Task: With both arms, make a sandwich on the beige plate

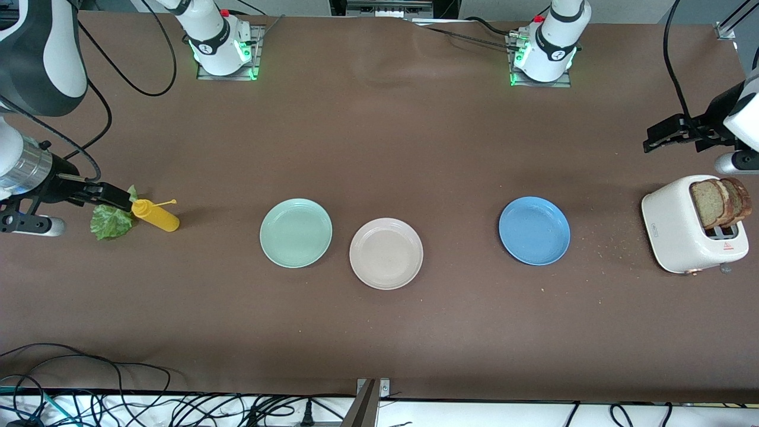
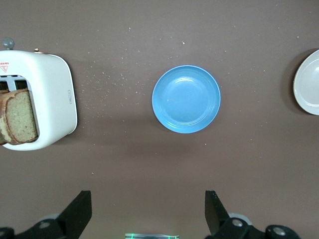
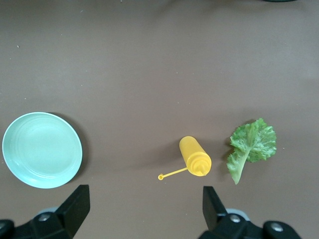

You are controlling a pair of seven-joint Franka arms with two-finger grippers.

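Observation:
The beige plate (image 1: 386, 253) lies bare on the brown table between a mint-green plate (image 1: 296, 232) and a blue plate (image 1: 534, 230); its rim (image 2: 309, 82) shows in the left wrist view. Two brown bread slices (image 1: 720, 201) (image 2: 20, 122) stand in a white toaster (image 1: 682, 228) (image 2: 52, 99) at the left arm's end. A green lettuce leaf (image 1: 111, 222) (image 3: 251, 144) lies at the right arm's end. My left gripper (image 1: 652, 141) (image 2: 147, 211) hangs open over the table beside the toaster, holding nothing. My right gripper (image 1: 115, 197) (image 3: 144, 209) hangs open above the lettuce's edge, holding nothing.
A yellow squeeze bottle (image 1: 155, 215) (image 3: 195, 156) stands upright next to the lettuce, its cap strap sticking out. Crumbs are scattered between the toaster and the blue plate (image 2: 186, 98). The mint-green plate (image 3: 42, 149) shows in the right wrist view. Cables run along the table's near edge.

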